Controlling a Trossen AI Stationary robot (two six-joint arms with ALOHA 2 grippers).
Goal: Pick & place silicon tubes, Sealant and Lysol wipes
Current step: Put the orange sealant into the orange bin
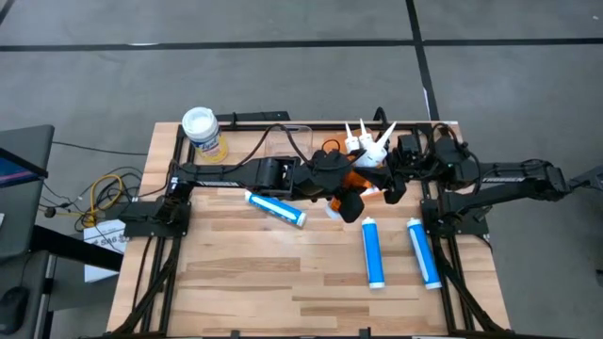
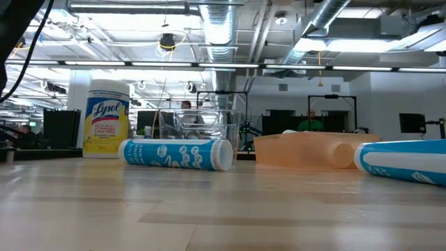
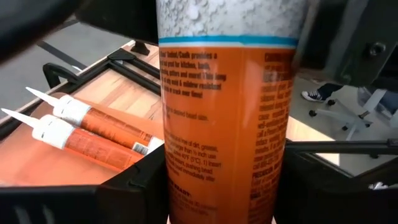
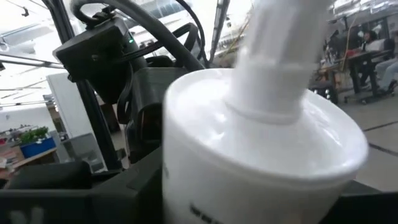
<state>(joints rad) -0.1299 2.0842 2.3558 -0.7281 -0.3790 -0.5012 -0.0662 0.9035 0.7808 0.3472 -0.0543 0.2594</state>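
My left gripper is shut on an orange sealant tube with a white nozzle, held over the table's far middle. My right gripper is at the same tube's nozzle end. Two more orange tubes lie side by side in a tan tray. Three blue silicone tubes lie on their sides on the table. The Lysol wipes canister stands upright on its base at the far left. My left gripper pinches the sealant tube's orange body between its two fingers, which lie across the tube. The tube is lifted clear of the table. My right gripper has the tube's white shoulder between its fingers, just below the nozzle. The fingers lie across the tube; the touching faces are hidden by the tube.
A clear plastic bin stands at the far edge between the canister and the arms. The tan tray sits at the far middle. The near half of the wooden table holds only the blue tubes.
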